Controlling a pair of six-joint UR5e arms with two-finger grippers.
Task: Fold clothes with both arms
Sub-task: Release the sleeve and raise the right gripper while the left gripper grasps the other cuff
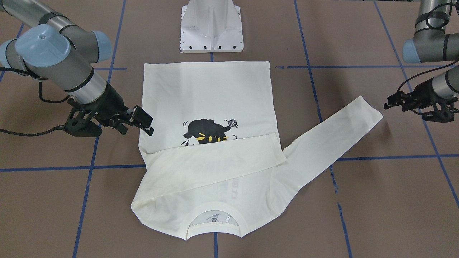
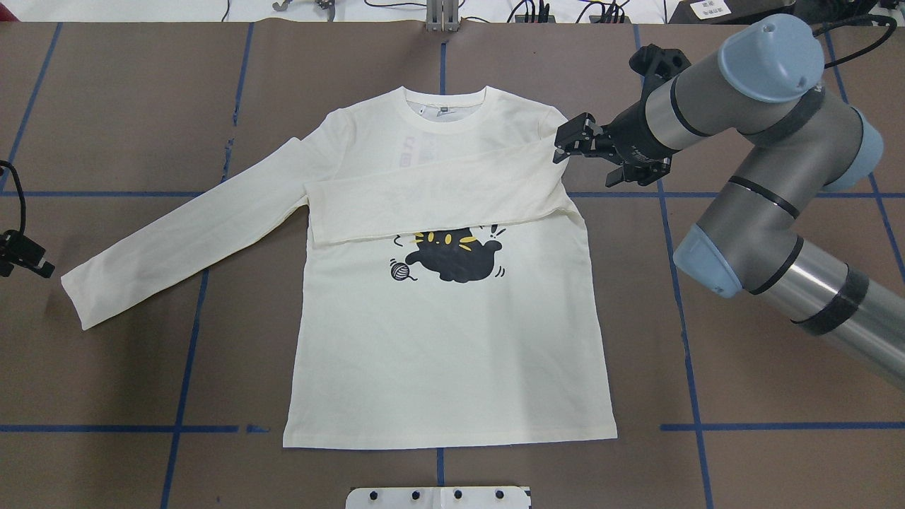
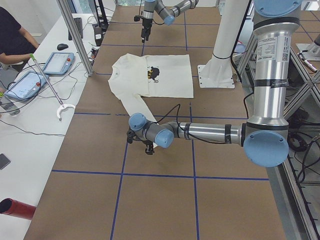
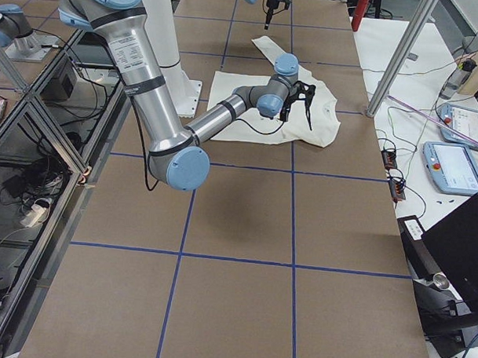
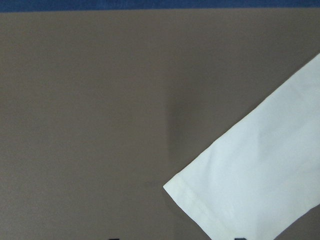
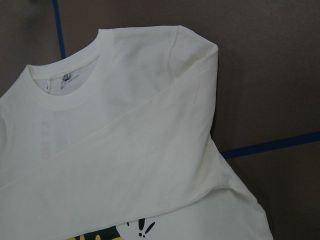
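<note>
The cream-white T-shirt (image 2: 452, 353) lies flat, print side up, collar (image 2: 445, 113) on the far side from the robot. One sleeve (image 2: 438, 198) is folded across the chest and covers the lettering above the black cat (image 2: 452, 254). The other sleeve (image 2: 177, 240) stretches out flat toward the robot's left. My right gripper (image 2: 565, 145) hovers open and empty just beside the shirt's shoulder, where the folded sleeve starts. My left gripper (image 2: 21, 251) is open and empty just beyond the outstretched sleeve's cuff (image 5: 250, 185), apart from it.
The white base pedestal (image 1: 211, 28) stands at the shirt's hem edge. Blue tape lines (image 2: 191, 339) cross the brown table. An operator (image 3: 12, 40) and tablets (image 3: 57, 62) are at a side bench beyond the collar side.
</note>
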